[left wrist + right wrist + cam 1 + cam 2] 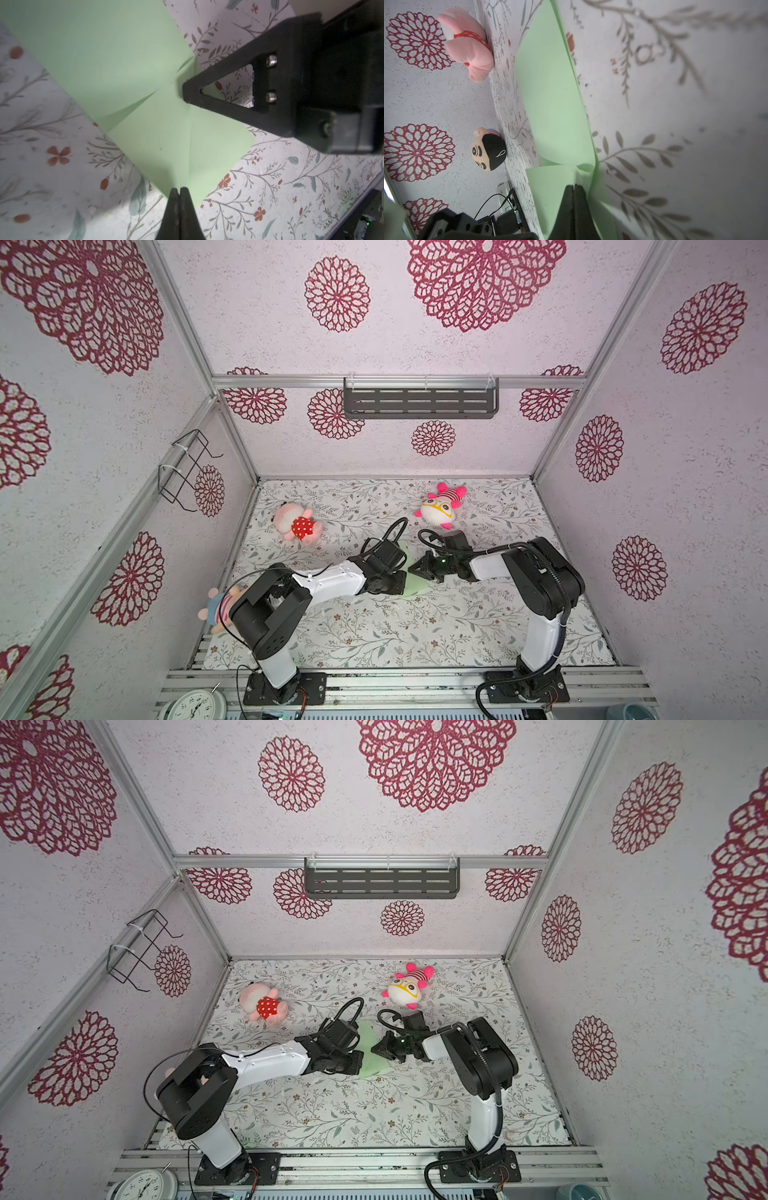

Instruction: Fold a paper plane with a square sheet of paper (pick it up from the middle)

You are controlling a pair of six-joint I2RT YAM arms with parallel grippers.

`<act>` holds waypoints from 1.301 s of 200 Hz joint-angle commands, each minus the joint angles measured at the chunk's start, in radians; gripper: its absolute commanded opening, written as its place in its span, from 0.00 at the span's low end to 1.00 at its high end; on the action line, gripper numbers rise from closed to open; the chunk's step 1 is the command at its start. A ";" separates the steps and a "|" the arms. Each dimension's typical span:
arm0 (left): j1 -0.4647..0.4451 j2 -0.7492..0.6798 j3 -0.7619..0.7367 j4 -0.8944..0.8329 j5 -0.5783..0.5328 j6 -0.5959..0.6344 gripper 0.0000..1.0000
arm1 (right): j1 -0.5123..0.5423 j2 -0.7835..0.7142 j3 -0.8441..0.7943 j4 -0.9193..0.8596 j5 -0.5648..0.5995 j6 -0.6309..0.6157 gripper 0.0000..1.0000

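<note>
Directly under the right hand (185, 92), creased paper (116, 54)

This is a robot lab cell, not a real home: an aluminium frame (291, 382) holds walls (257, 310) with flower wallpaper, and the left arm (328, 580) and right arm (544, 572) stand bolted beside a floral desk (415, 626) with plush toys (297, 524).

left hand (180, 190), right hand (187, 91) pinch creased paper (124, 62)

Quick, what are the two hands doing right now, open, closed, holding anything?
Left hand: closed, tips at the green paper's corner; grip on it cannot be told.
Right hand: closed, pinching a puckered edge of the paper.
</note>
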 commanded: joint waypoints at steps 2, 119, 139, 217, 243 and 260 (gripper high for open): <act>-0.002 0.028 0.019 0.026 0.051 -0.010 0.00 | 0.004 0.016 -0.036 -0.108 0.063 -0.028 0.05; -0.001 0.092 -0.023 -0.008 0.048 -0.031 0.00 | 0.015 -0.127 -0.071 0.059 -0.050 -0.135 0.08; -0.002 0.091 -0.024 -0.008 0.044 -0.032 0.00 | 0.049 -0.140 -0.087 0.045 -0.046 -0.153 0.08; 0.000 0.085 -0.023 -0.011 0.037 -0.030 0.00 | 0.098 -0.085 -0.093 0.063 -0.019 -0.130 0.07; -0.001 0.087 -0.023 -0.014 0.037 -0.032 0.00 | 0.099 -0.052 -0.087 0.056 -0.015 -0.129 0.06; -0.001 0.086 -0.024 -0.015 0.036 -0.034 0.00 | 0.097 -0.038 -0.085 0.051 0.000 -0.134 0.06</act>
